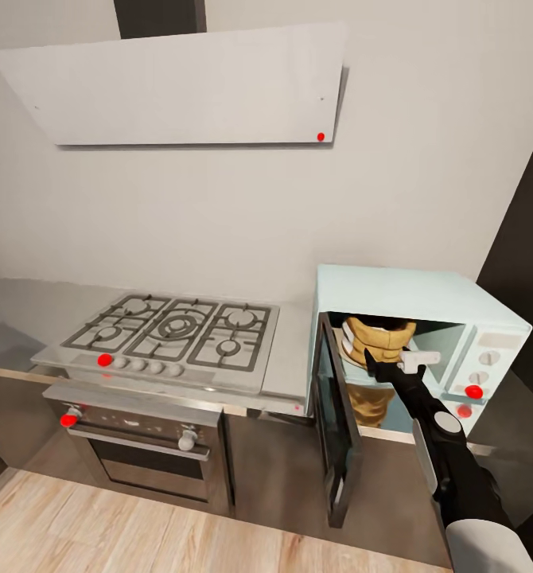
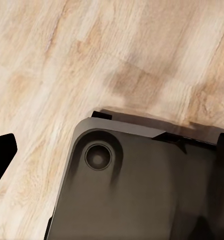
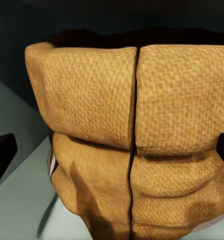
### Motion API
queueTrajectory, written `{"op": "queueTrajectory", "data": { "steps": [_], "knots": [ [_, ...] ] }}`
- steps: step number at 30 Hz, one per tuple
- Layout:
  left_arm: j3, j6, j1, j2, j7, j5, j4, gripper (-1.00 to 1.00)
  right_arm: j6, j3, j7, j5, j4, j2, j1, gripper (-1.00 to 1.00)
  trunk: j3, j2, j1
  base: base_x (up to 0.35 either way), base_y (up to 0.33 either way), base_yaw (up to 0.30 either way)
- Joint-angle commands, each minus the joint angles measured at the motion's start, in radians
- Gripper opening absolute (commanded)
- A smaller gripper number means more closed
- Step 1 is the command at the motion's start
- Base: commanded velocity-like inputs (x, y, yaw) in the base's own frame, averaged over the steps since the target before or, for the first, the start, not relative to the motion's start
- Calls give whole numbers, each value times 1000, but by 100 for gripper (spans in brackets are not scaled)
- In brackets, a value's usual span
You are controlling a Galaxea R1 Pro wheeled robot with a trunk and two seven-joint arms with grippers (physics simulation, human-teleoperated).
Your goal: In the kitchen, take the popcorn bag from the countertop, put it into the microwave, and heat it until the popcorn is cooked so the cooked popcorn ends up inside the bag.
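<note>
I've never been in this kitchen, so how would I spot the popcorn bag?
Find the pale mint-blue microwave at the right end of the counter, beside the gas hob, its dark glass door swung open. Inside sits the popcorn bag, at the tips of the right gripper. It is the one tan, woven-looking sack among steel and pale surfaces.

A steel gas hob sits above a built-in oven. A white hood hangs on the wall above. Wood floor lies below.
</note>
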Motion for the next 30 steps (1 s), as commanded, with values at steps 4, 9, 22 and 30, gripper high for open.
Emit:
{"op": "queueTrajectory", "data": {
  "steps": [4, 9, 22, 30],
  "knots": [
    [3, -3, 0, 0, 0, 0, 0, 100, -4, -3, 6, 10, 0, 1, -1, 100, -1, -1, 0, 0, 0, 0],
    [3, -4, 0, 0, 0, 0, 0, 100, -5, -3, 7, 10, 0, 1, -1, 100, -1, -1, 0, 0, 0, 0],
    [2, -1, 0, 0, 0, 0, 6, 100, -4, -3, 7, 10, -5, 1, -1, 100, -1, -1, 0, 49, 0, 0],
    [3, -1, 0, 0, 0, 0, 6, 100, -4, -3, 8, 10, -6, 1, -1, 100, -1, -1, 0, -144, 0, 0]
  ]
}}
